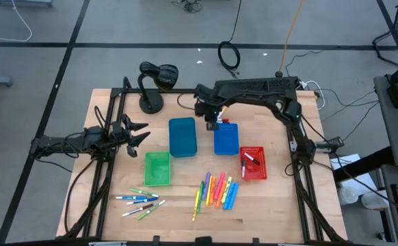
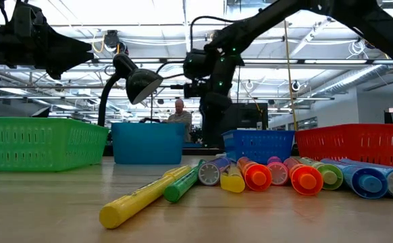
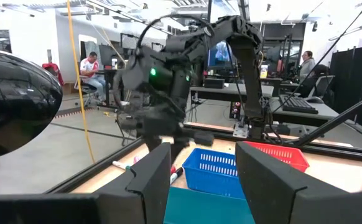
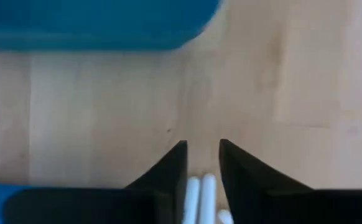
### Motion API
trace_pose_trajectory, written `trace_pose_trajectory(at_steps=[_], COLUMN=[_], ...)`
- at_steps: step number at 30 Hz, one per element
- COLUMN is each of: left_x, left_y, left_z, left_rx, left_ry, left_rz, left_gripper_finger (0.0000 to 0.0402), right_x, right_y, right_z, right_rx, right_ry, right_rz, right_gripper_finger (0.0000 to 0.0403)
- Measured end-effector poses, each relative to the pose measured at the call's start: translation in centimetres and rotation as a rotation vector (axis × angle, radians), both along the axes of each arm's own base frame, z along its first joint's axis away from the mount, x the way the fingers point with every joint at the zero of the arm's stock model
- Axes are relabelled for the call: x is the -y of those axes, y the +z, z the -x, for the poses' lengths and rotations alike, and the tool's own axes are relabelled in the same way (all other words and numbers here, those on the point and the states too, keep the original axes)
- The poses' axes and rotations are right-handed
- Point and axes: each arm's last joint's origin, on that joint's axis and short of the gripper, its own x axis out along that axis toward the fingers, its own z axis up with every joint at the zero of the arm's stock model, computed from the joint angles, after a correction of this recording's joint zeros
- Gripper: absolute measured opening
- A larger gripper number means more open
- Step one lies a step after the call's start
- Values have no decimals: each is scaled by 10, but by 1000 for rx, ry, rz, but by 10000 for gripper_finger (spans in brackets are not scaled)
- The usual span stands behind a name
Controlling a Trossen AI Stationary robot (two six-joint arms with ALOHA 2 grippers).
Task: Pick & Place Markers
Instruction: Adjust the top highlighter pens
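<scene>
Right claw (image 4: 202, 163) is closing near 2 white markers (image 4: 201, 198) beside the teal bin (image 1: 182, 137); left claw (image 3: 196, 171) stands apart.

— What colours are showing on the surface (image 1: 117, 102)?
— Pale wood. The bins are showing teal (image 1: 182, 137), blue (image 1: 226, 139), green (image 1: 157, 168) and red (image 1: 253, 162); the markers (image 1: 216, 191) are glowing yellow, orange, pink, blue.

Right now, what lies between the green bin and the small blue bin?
The teal bin stands between the green bin and the small blue bin, as the high view shows.
</scene>
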Motion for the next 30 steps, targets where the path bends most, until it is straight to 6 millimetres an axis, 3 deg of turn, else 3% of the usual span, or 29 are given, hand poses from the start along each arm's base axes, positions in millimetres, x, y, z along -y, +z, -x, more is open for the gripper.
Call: trace_pose_trajectory(at_steps=[5, 12, 18, 25, 30], left_x=[0, 0, 0, 0, 0], left_y=[0, 0, 0, 0, 0], left_z=[0, 0, 0, 0, 0], left_rx=[0, 0, 0, 0, 0], left_ry=[0, 0, 0, 0, 0], left_rz=[0, 0, 0, 0, 0], left_gripper_finger=[184, 184, 184, 184, 184], right_x=[-5, -4, 10, 19, 17], right_y=[-14, -17, -16, -22, -32], right_z=[-3, -2, -3, 11, 16], right_rx=[-53, -52, -58, -19, -41], right_ry=[56, 78, 94, 93, 252], right_rz=[-7, 8, 197, -47, -16], right_gripper_finger=[7, 2, 0, 0, 0])
